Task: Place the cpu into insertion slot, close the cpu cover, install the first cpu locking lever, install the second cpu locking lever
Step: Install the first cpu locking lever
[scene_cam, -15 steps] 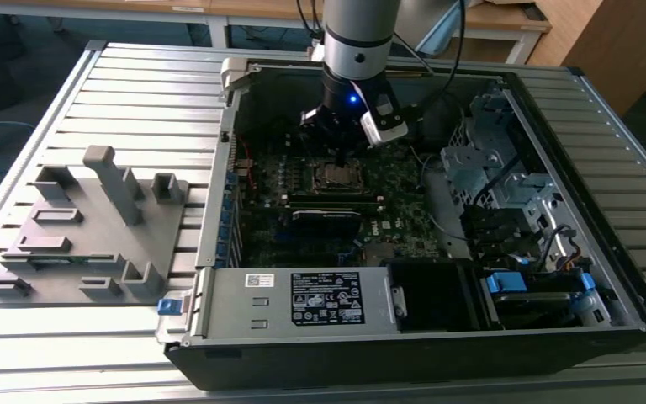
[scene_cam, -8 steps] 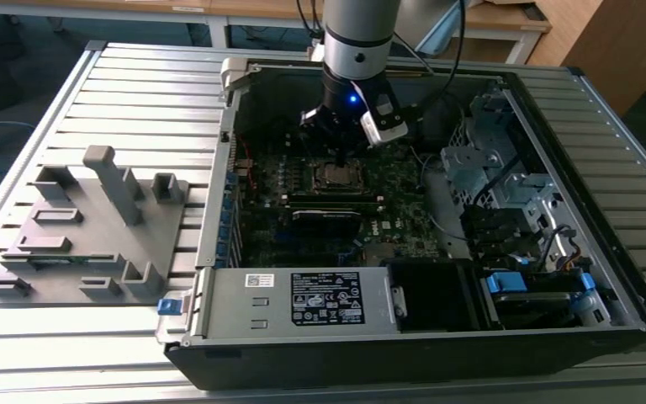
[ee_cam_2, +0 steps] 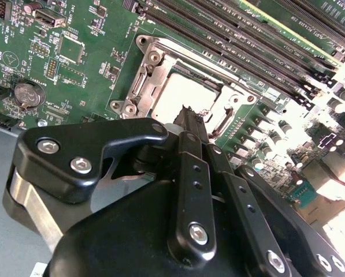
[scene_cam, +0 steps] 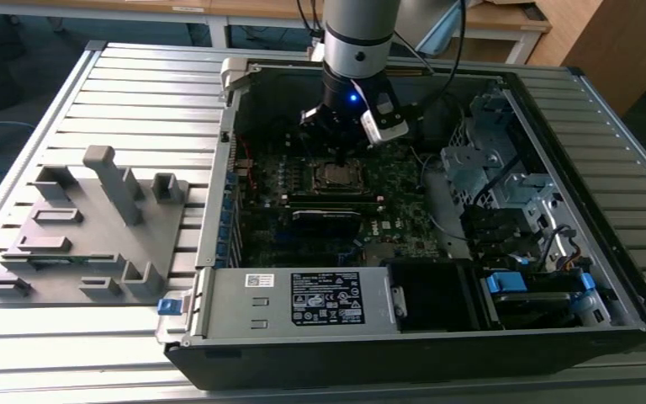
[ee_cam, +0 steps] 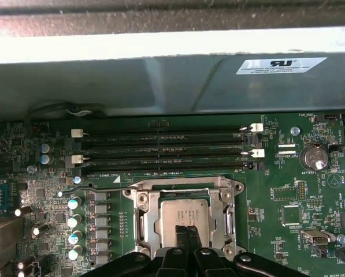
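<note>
Hovering over the cpu (ee_cam: 175, 213), gripper (ee_cam: 187, 232) fingers pinched together, nothing between them; can't tell if the tips touch it. Cpu sits in the insertion slot (ee_cam: 141, 199), cpu cover (ee_cam: 149, 228) down around it. First wrist view adds memory slots (ee_cam: 160, 153); exterior view, the whole computer case (scene_cam: 413, 360).

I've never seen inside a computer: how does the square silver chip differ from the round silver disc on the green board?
The cpu is square, the battery round. The cpu is dull grey and larger; the battery is shinier and smaller. The cpu lies inside the metal cover with the pincer over it; the battery sits apart from both. Both are flat, silvery and lie on the green board.
</note>
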Available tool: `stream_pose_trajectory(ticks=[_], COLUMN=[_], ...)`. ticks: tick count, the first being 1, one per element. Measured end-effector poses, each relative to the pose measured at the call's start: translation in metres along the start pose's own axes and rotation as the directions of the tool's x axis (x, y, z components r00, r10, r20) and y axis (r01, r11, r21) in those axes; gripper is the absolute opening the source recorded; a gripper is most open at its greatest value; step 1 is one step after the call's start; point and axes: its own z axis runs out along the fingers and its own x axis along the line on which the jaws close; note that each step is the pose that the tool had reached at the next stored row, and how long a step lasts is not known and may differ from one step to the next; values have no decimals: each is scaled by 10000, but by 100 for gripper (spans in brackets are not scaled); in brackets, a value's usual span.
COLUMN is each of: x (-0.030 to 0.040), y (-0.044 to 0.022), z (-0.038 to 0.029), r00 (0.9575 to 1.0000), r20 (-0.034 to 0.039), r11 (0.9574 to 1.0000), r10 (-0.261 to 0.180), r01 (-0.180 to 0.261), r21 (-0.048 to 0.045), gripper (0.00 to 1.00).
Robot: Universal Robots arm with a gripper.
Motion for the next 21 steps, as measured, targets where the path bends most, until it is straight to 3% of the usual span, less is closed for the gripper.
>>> stream_pose_trajectory(ticks=[11,21], x=[5,170], y=[1,-8], z=[-21,-21], r00=[10000,10000], r20=[-1,3], r11=[10000,10000], r10=[-1,0], r01=[1,0], r21=[2,0], gripper=[10,10])
